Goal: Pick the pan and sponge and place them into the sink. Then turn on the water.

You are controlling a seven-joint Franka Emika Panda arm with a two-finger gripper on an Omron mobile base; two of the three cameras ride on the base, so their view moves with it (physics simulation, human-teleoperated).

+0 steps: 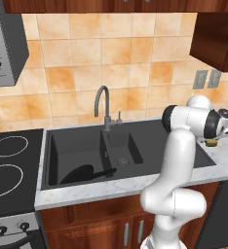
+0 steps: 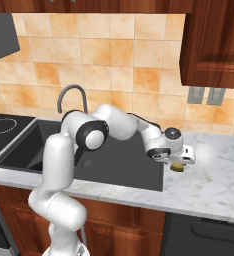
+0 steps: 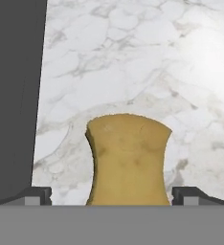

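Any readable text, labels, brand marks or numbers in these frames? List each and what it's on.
None readable.
The microwave panel has a dial and a button, no legible marks.
The stove knobs have no legible markings.
The wall outlets are plain plates.
The sponge, marble counter and sink carry no lettering.

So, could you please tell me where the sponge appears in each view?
Left base view: sponge at the right, under the gripper, mostly hidden.
Right base view: right of centre, below the gripper, on the marble counter.
Hand view: bottom centre, between the fingertips.
Shared landmark: the sink edge beside it.
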